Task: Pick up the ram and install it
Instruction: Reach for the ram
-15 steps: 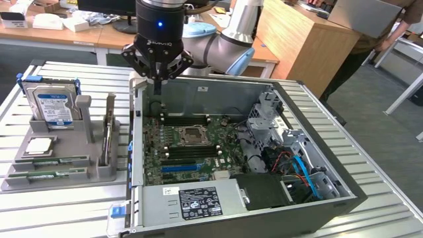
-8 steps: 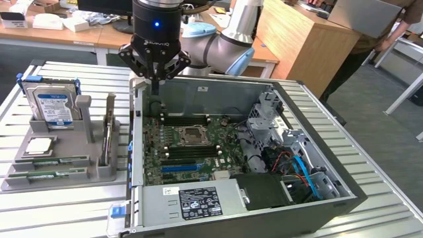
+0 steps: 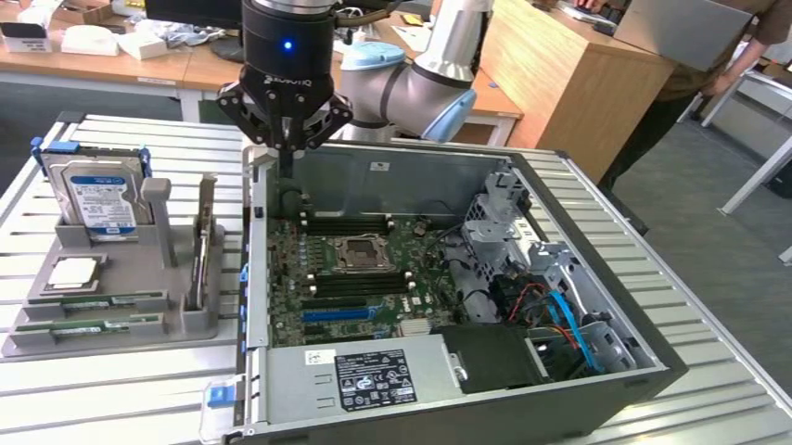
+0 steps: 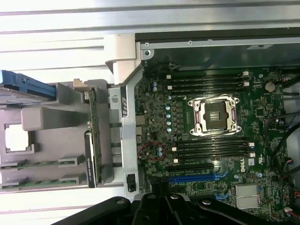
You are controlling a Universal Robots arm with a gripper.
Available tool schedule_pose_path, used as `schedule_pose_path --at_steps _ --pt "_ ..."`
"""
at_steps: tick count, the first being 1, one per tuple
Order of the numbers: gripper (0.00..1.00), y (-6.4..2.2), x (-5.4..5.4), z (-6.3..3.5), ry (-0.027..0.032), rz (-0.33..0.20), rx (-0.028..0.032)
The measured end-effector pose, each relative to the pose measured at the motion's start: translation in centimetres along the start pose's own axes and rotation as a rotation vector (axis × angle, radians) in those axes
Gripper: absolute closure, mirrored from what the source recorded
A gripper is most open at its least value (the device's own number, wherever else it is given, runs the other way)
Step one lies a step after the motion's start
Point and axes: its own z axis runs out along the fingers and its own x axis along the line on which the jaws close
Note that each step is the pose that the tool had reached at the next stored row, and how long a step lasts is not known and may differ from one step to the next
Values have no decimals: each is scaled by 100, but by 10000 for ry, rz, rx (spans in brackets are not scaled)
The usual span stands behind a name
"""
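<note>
1. Saw gripper [image 3: 287, 165] pressed together, hanging over the open computer case [image 3: 371, 176] at its wall on the exterior view's left.
2. Found ram [image 3: 106, 299] [image 4: 28, 164] lying flat in grey holder [image 3: 184, 323] on the surface [image 3: 124, 389], beside the case.
3. Noted second green stick [image 3: 87, 326] just beside it, and hard drive [image 3: 96, 199] standing upright in the same holder.
4. Saw motherboard [image 3: 287, 269] exposed inside the case.
5. Marked ram as well apart from gripper.

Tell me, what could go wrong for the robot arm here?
The shut gripper hangs close to the case wall; dropping lower could bump it. The ram lies low in the gray holder beside an upright card, which reaching in might knock.
</note>
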Motion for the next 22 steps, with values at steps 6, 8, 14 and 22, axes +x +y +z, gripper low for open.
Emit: schedule_pose_path --at_steps 6,8,14,22 --pt "90 -3 35 4 0 0 0" --pt "90 -4 48 6 0 0 0" --pt "90 -8 91 9 0 0 0" --pt "90 -13 145 16 1 0 1"
